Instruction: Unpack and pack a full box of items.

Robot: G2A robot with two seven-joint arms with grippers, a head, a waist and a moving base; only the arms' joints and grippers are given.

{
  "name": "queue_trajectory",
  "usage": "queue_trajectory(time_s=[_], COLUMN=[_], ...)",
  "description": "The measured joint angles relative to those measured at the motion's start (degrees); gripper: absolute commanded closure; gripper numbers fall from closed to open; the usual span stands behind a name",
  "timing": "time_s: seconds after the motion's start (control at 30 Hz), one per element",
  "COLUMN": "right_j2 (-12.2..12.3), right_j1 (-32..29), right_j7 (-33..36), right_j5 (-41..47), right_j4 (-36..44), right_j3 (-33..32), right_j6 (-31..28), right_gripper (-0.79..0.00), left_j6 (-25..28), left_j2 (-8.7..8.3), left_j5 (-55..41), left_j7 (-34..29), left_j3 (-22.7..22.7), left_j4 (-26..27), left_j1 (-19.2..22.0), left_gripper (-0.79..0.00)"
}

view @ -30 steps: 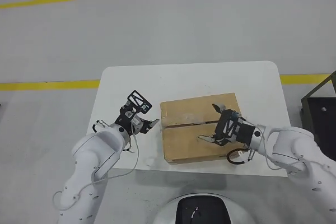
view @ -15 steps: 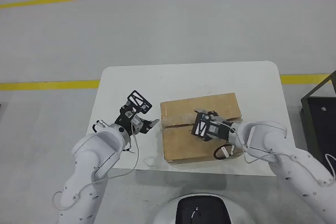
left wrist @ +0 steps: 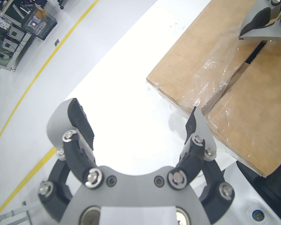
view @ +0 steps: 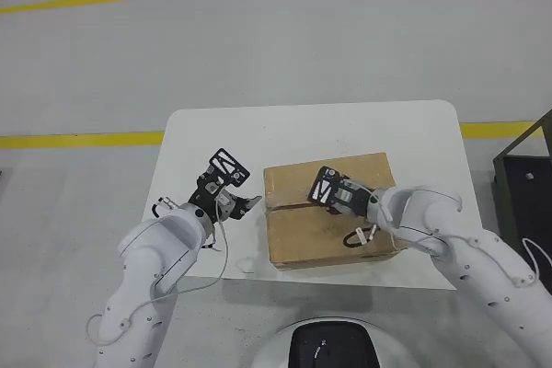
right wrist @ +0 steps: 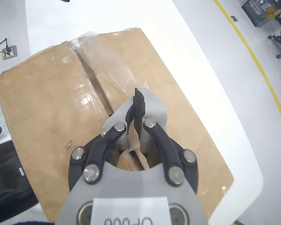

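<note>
Since the box (view: 304,241) sits mid-table with its flaps down, we note its seam (right wrist: 93,78) runs 9 to 3 o'clock. The right gripper (right wrist: 137,101), pinched together, is nearer, tips at the seam. The left gripper (left wrist: 133,106) is spread wide, hovering off the 9 o'clock end.

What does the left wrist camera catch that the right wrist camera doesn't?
Left wrist: the whole left claw, open above the table beside the box. Right wrist: the right claw from behind, shut over the box's seam, plus a pen scribble on the cardboard. Both: the taped box, the table, a tip of the other claw.
</note>
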State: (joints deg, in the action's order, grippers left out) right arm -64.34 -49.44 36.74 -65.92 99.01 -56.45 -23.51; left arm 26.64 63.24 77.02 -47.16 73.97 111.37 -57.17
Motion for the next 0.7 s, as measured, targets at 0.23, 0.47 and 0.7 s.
queue_trajectory(time_s=[0.23, 0.47, 0.7], right_j2=[0.4, 0.7, 1.0], right_j1=[-3.3, -8.3, -12.3], right_j7=[1.2, 0.7, -2.3], right_j5=[6.7, 15.2, 18.2], right_j4=[2.6, 5.3, 6.9], right_j3=[-4.9, -10.3, -14.3], right_j6=[4.5, 9.6, 11.3], right_gripper=[0.000, 0.000, 0.000], left_j6=[-0.2, 0.7, 0.5], left_j2=[-0.09, -0.07, 0.04], left_j5=[0.5, -0.4, -2.3], left_j7=[2.6, 3.1, 2.8], left_j3=[0.2, -0.4, -1.1], left_j4=[-0.4, -1.4, -2.4], left_j1=[-1.1, -0.6, 0.0], left_gripper=[-0.785, -0.785, -0.785])
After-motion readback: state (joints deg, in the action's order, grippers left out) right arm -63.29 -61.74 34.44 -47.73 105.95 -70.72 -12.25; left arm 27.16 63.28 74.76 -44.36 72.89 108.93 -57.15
